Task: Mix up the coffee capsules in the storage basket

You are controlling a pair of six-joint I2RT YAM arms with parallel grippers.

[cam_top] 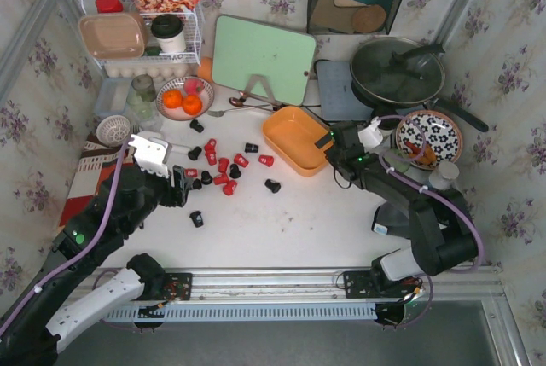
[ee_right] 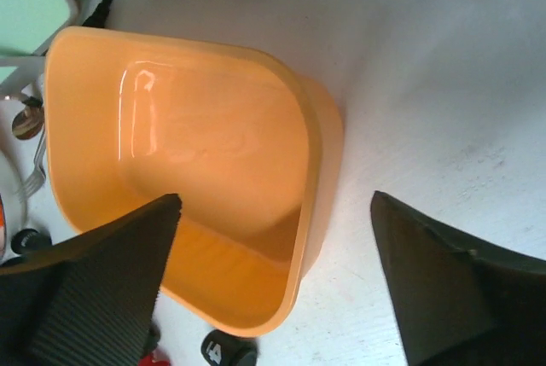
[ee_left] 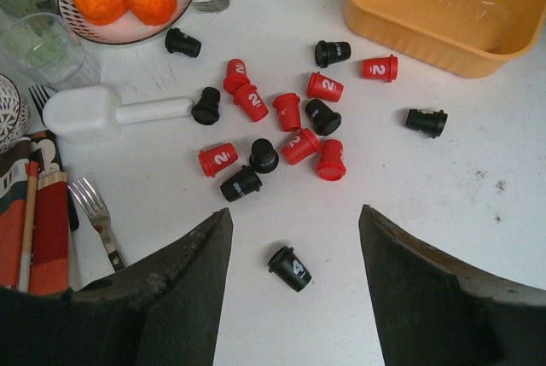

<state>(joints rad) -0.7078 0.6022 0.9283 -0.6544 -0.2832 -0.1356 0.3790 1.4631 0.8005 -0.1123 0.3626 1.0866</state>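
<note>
Now, left gripper (ee_left: pixel 294 215): jaws parted, empty, poised above the scatter, seemingly to begin gathering.
Coffee capsules (ee_left: pixel 287 111): red and black, strewn on the table (ee_left: pixel 444 212) just ahead of that gripper, one black pod nearest.
Storage basket (cam_top: pixel 294 140): empty, right of the pods.
Right gripper (ee_right: pixel 275 202): jaws spread wide, straddling the basket's wall — probably to steady it.

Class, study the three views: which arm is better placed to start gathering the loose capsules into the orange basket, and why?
Left. The left gripper hangs open directly above the scattered coffee capsules, while the right gripper, also open, sits over the empty storage basket, away from most of them.
</note>
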